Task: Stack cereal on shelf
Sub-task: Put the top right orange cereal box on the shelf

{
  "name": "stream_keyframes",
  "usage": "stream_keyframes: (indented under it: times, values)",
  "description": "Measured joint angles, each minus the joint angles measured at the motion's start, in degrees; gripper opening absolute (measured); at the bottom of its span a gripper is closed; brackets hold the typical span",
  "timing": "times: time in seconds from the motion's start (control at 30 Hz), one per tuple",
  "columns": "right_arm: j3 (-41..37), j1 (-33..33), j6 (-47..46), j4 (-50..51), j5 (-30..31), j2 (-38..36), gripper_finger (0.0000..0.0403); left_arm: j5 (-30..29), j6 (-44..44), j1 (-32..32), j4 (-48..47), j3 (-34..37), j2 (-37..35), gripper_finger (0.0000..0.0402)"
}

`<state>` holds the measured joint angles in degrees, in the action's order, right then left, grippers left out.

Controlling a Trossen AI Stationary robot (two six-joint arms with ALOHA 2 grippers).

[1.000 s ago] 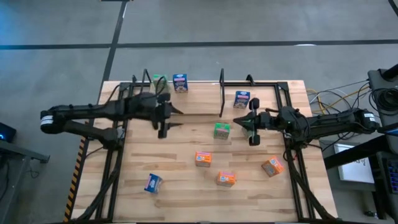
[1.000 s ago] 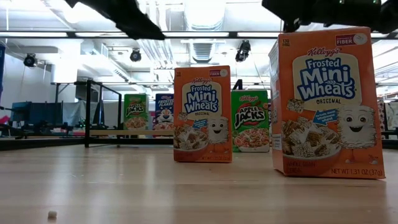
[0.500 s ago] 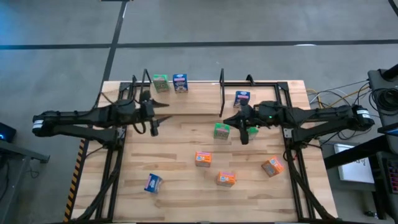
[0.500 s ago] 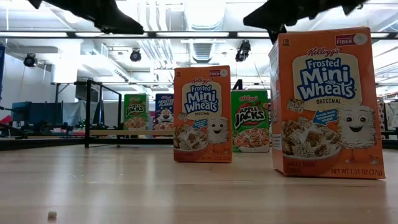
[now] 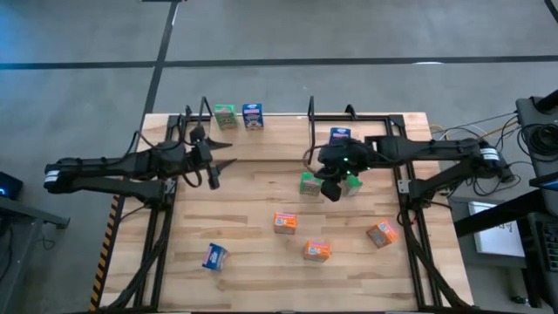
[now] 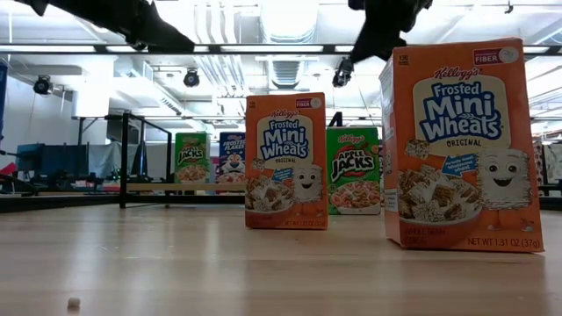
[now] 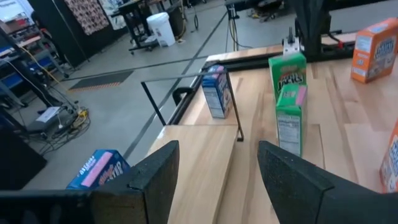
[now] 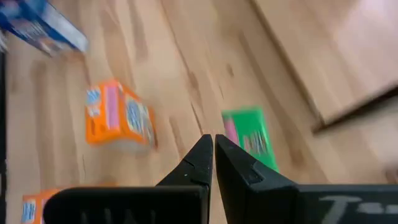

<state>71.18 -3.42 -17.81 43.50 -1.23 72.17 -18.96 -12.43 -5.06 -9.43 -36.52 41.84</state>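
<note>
Near frame centre, the right end effector, pinched closed and empty, is hovering over an upright Apple Jacks box; the low view is showing its printed front.

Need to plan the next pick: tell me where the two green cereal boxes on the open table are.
In the high view the two green boxes stand right of table centre, just below the shut right hand and beyond the nearest orange box.

Table: pale wood, plank-striped. Arms, both grippers, frame rails: black. Box colours: green box and blue box on the shelf strip; another blue box at the back right; two green boxes mid-table; three orange boxes in front; blue box with pink side front left. Orange fronts carry white-blue lettering.
</note>
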Motion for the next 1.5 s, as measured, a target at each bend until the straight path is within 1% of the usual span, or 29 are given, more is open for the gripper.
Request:
stream_keyframes:
  times: [0.17, 0.3, 0.4, 0.5, 0.77, 0.87, 1.0, 1.07, 1.17, 1.27, 1.4, 1.5]
  values:
    - [7.23, -0.64, -6.75, 14.89, -0.04, 5.16, 0.0009, 0.0, -0.01, 0.0, 0.01, 0.23, 0.07, 0.0201]
    - [9.51, -2.47, -7.99, 21.29, -0.03, 7.97, 0.0009, 0.0, 0.09, 0.0, 0.17, -0.1, 0.11, 0.0201]
    - [10.09, -5.26, -4.77, 24.49, -0.05, 9.24, 0.0009, 0.0, 0.02, 0.0, 0.2, -0.1, 0.11, 0.0201]
    - [10.05, -9.49, -0.13, 25.62, -0.07, 9.64, 0.0009, 0.0, -0.01, 0.0, 0.22, -0.1, 0.11, 0.0201]
    - [10.07, -21.69, 15.75, 26.32, -0.05, 9.26, 0.0009, 0.0, -0.08, 0.0, 0.22, -0.1, 0.11, 0.0201]
    - [10.07, -24.4, 17.67, 26.32, -0.18, 9.28, 0.0009, 0.0, -0.08, 0.0, 0.22, -0.1, 0.13, 0.0201]
    - [10.07, -25.44, 18.01, 26.47, -0.21, 9.21, 0.0009, 0.0, -0.07, 0.0, 0.22, -0.1, 0.18, 0.0201]
    - [10.07, -25.42, 16.3, 26.83, -0.22, 8.94, 0.0009, 0.0, 0.02, 0.0, 0.22, -0.1, 0.18, 0.0201]
    - [10.43, -25.54, 10.33, 28.01, -0.28, 8.8, 0.0009, 0.0, 0.08, 0.0, 0.22, -0.1, 0.18, 0.0201]
    - [12.06, -25.76, 2.48, 32.91, -1.14, 8.82, 0.0009, 0.0, 0.09, 0.0, 0.22, -0.1, 0.18, 0.0201]
    - [14.41, -24.93, -7.34, 42.19, -7.64, 8.48, 0.0009, 0.0, 0.11, 0.0, 0.24, -0.1, 0.18, 0.0201]
    - [14.58, -21.6, -13.5, 45.16, -12.2, 7.4, 0.0009, 0.0, 0.09, 0.0, 0.23, -0.1, 0.18, 0.0201]
